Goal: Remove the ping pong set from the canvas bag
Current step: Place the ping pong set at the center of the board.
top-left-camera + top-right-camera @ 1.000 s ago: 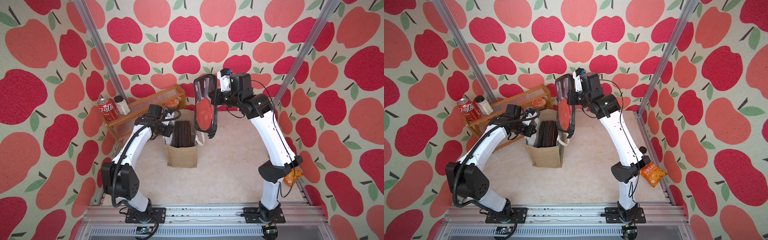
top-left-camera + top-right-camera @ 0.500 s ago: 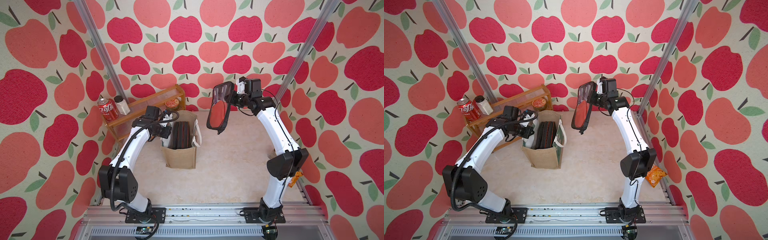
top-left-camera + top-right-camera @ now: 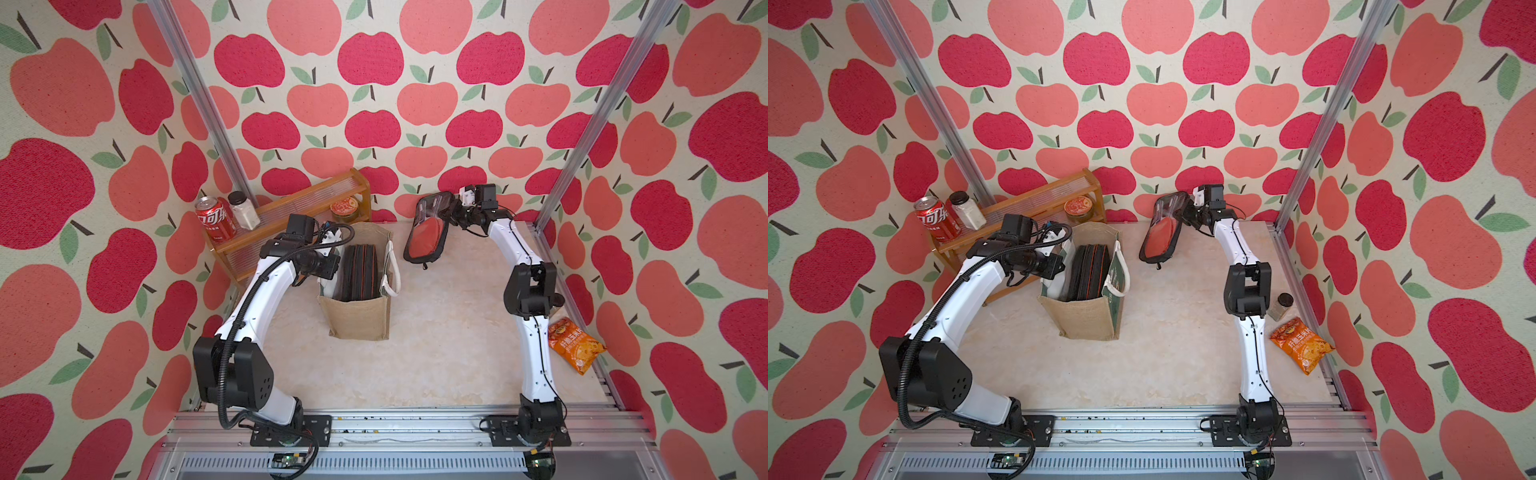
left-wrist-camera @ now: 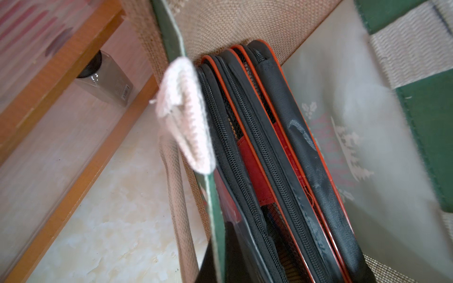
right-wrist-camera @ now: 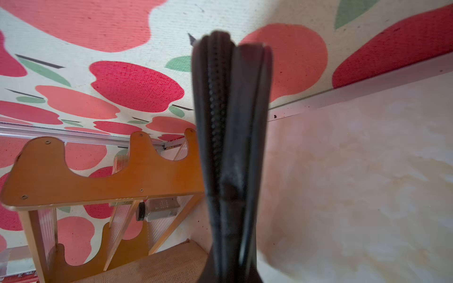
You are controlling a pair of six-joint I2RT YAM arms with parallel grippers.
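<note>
Swinging away from the canvas bag [image 3: 359, 307] since the earlier frames, the right hand [image 3: 451, 212] now hangs low near the table's far edge, clenched on the top end of the ping pong set [image 3: 427, 232], whose long axis hangs down below it toward the table [image 3: 436, 332]. The left hand [image 3: 332, 266] is clenched on the bag's left-side rim, steadying it. More black zip cases [image 3: 360, 270] stand inside the bag, nearer the left arm.

In the right wrist view the ping pong set [image 5: 230, 159] fills the centre, blurred and cut off below. It hides the right gripper's jaws; the left gripper's show at the bottom of the left wrist view.
</note>
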